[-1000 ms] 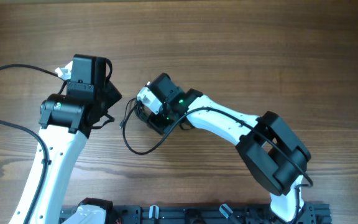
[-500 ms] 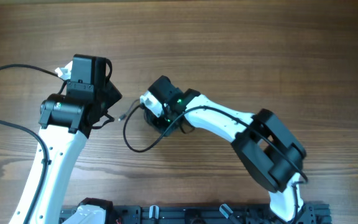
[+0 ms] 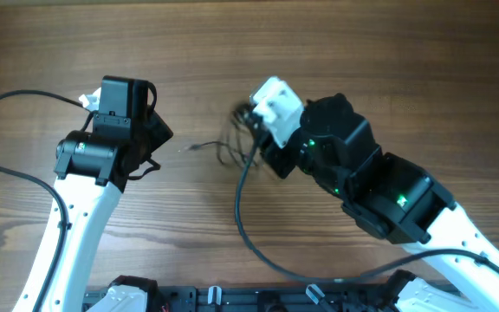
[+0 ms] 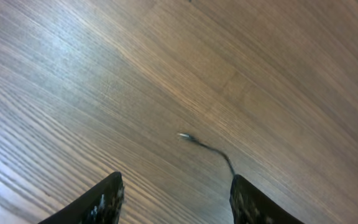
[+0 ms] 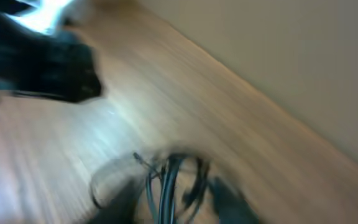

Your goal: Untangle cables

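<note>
The cables are a blurred bundle of thin black cords just left of my right gripper, with one loose plug end trailing left. In the right wrist view, which is motion-blurred, the cables hang between the fingers of my right gripper, which is part open around them. My left gripper stands left of the bundle. In the left wrist view it is open and empty, and the plug end lies on the table ahead of its fingers.
The wooden table fills the overhead view. A thick black arm wire curves down from the right arm. Another arm wire loops at the far left. A black rail runs along the front edge.
My right gripper has swung up and to the right, dragging the cable bundle with it. The plug end has slid right, away from the left gripper. The left arm has stayed still.
</note>
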